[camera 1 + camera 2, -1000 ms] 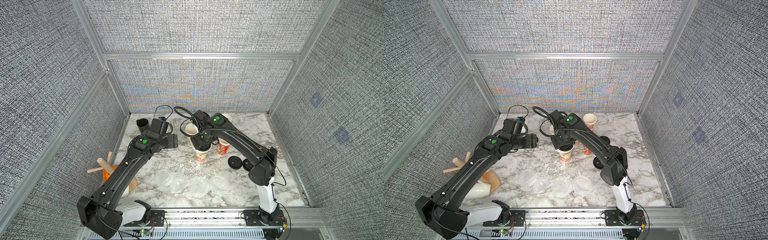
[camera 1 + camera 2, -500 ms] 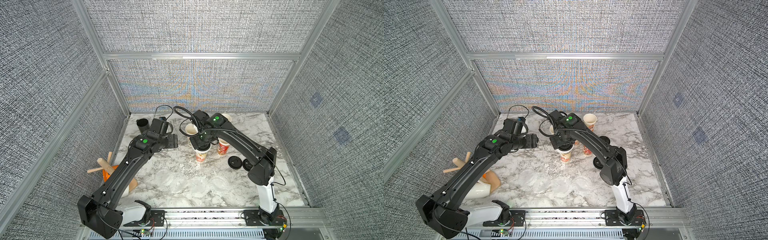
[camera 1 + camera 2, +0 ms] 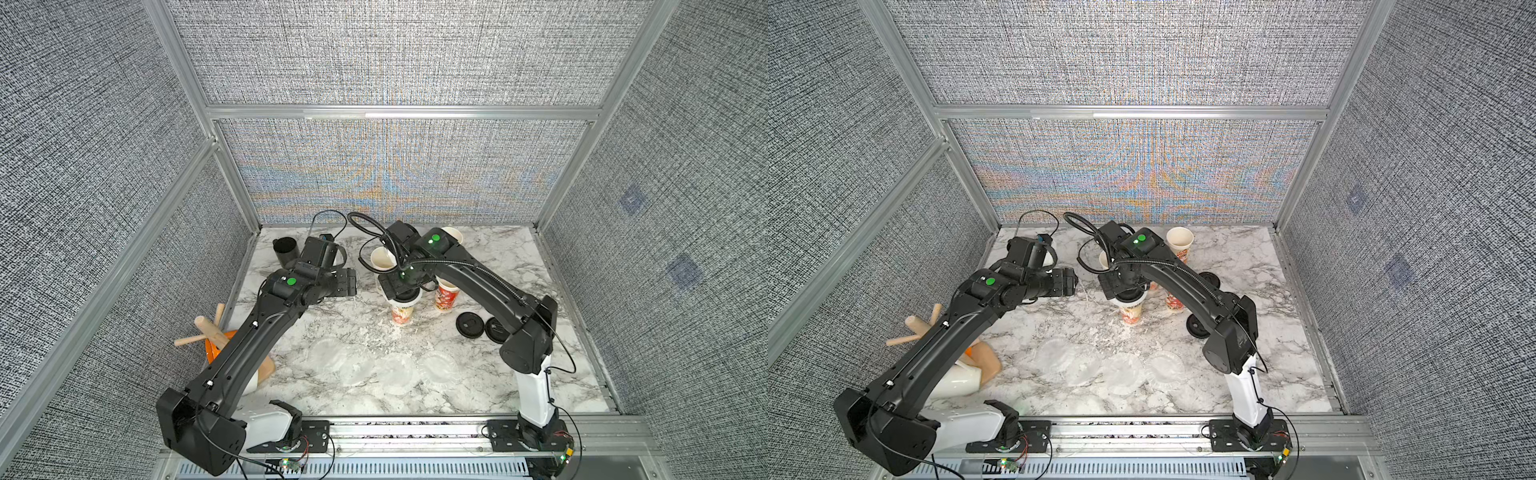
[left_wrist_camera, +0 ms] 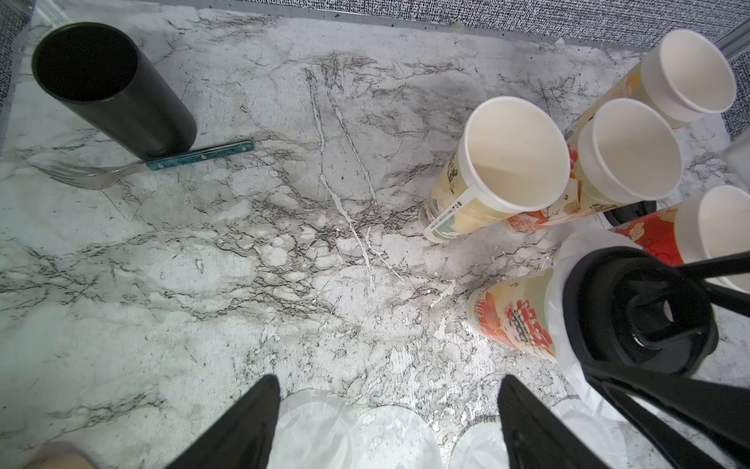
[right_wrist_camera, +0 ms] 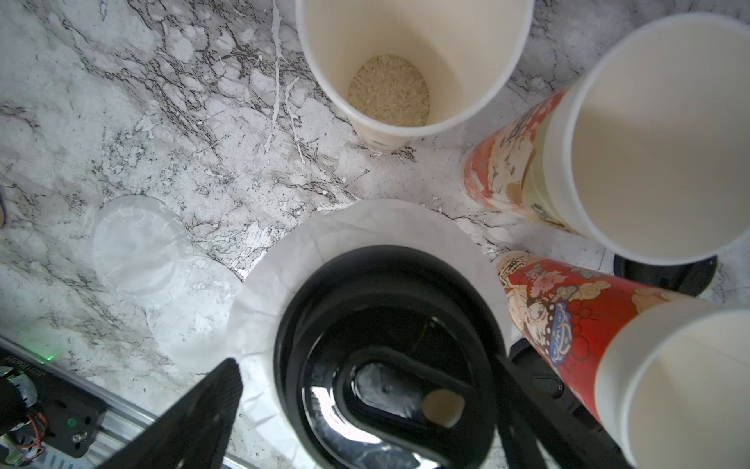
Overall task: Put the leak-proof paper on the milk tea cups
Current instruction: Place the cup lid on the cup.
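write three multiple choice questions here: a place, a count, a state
1. The fork lies: A on the front rail; B against the black cup's base; C hanging off the table.
2. Milk tea cups with open mouths: A two; B five; C four.
3. The cup under the right hand is: A covered by leak-proof paper and a black lid; B tipped over; C crushed.
Answers: B, its neck meets that cup's base; C, four bare rims show; A, paper sticks out under the lid.
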Available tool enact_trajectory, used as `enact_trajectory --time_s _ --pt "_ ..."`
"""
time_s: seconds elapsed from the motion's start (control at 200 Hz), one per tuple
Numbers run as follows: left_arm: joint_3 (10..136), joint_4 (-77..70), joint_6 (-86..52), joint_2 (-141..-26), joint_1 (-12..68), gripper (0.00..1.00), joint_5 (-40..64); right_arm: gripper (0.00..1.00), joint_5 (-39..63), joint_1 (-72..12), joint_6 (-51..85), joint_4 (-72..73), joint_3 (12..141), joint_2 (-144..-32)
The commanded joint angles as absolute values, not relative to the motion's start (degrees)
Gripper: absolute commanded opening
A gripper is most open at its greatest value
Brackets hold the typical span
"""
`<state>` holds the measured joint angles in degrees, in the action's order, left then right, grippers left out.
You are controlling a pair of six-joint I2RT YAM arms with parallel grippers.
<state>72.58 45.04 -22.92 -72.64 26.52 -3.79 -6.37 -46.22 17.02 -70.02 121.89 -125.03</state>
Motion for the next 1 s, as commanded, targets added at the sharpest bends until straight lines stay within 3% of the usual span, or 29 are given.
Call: enact_trajectory --time_s 0.0,0.42,0.616,0.781,0.996 --pt "72.86 43.67 -22.75 -72.68 26.54 0.86 -3.1 0.96 -5.84 -45.97 18.36 -67.06 120.14 -123.9" --pt "73.21 44.17 -22.48 -71.94 26.47 0.86 -2.26 0.97 -3.45 -45.35 19.58 -65.1 119.09 -120.89" --pt "77.93 45.49 -18.12 -74.6 26.87 0.82 9.16 0.98 -3.29 -44.26 21.08 -62.43 117.73 -114.36" --pt "88.71 51.0 -13.31 -83.01 33.5 0.81 13.45 0.96 -2.95 -38.01 25.57 -50.85 99.74 -97.95" --pt "101.19 58.51 -13.12 -95.93 39.42 0.8 7.44 0.95 2.51 -28.43 27.67 -39.55 75.78 -81.25"
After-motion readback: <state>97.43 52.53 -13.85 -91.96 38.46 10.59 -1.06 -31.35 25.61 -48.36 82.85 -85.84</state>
